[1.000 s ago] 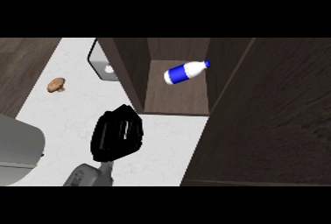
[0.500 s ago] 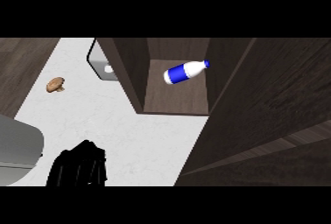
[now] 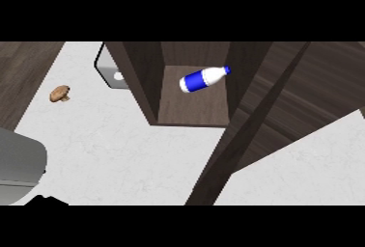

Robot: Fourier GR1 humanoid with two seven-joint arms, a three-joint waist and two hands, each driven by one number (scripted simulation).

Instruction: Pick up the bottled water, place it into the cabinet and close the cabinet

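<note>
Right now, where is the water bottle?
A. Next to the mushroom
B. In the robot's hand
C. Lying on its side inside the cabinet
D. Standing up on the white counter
C: the bottle lies tilted on its side on the cabinet shelf, with no hand on it.

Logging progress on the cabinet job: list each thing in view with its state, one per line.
bottled water: lying on its side inside the cabinet, untouched by any hand
cabinet: open, not yet closed
cabinet door: swung out over the counter
mushroom: lying on the counter, left of the cabinet
left hand: barely showing at the lower edge
</note>
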